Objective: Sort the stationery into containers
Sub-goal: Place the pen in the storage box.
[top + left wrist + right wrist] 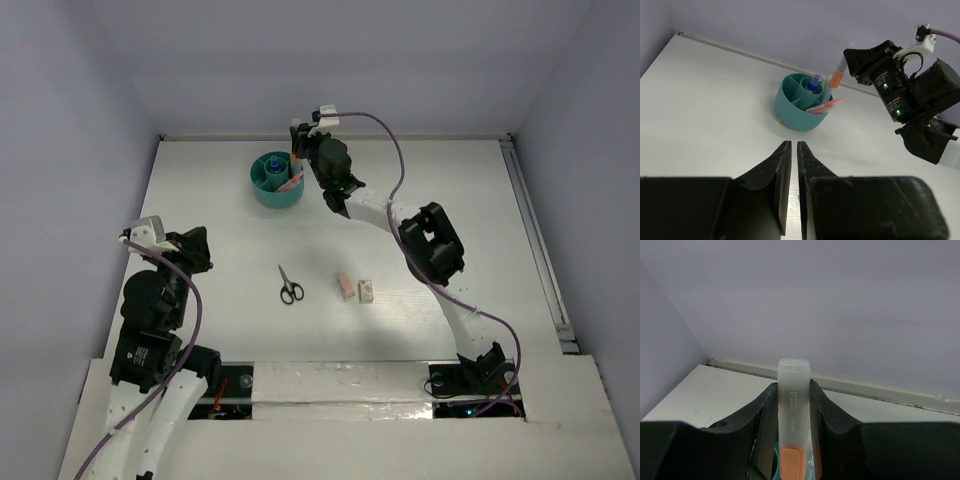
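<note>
Right wrist view: orange marker (793,415), frosted white cap, upright.

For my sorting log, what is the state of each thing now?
right gripper: shut on orange marker
orange marker: held upright over organiser
left gripper: shut, empty
organiser: upright, pens inside
scissors: closed, on table
pink eraser: loose on table
white eraser: loose on table

You've got soft, even, bluish light. The counter (450,200) is bright, nearly washed out up front, shadows faint. Up close, left hand (794,144) and right hand (792,385) go dark, slightly soft.
</note>
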`<state>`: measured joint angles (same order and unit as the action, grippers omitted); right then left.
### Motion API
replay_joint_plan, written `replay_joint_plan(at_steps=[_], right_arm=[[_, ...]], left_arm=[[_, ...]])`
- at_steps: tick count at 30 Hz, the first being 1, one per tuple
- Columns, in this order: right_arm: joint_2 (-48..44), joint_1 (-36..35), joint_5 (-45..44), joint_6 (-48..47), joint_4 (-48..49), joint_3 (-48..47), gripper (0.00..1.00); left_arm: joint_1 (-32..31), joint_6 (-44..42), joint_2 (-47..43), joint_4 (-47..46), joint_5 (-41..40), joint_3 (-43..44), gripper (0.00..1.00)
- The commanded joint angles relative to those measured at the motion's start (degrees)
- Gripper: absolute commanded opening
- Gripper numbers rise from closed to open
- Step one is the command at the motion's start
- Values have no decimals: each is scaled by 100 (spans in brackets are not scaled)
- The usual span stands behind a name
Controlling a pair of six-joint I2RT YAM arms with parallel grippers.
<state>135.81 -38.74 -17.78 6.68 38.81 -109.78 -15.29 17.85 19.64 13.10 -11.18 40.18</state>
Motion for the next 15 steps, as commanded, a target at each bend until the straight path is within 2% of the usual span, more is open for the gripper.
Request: replay_joint_plan(at_steps=[1, 4, 15], right_arm=[[-81, -11, 29, 132, 777, 68, 0], [-107, -11, -59, 124, 1066, 403, 0], [236, -11, -50, 71, 1182, 299, 0]], left_arm=[[35, -62, 5, -220, -51, 68, 8], [35, -62, 31, -238, -16, 77, 8], [35, -88, 22, -264, 81, 68, 8]])
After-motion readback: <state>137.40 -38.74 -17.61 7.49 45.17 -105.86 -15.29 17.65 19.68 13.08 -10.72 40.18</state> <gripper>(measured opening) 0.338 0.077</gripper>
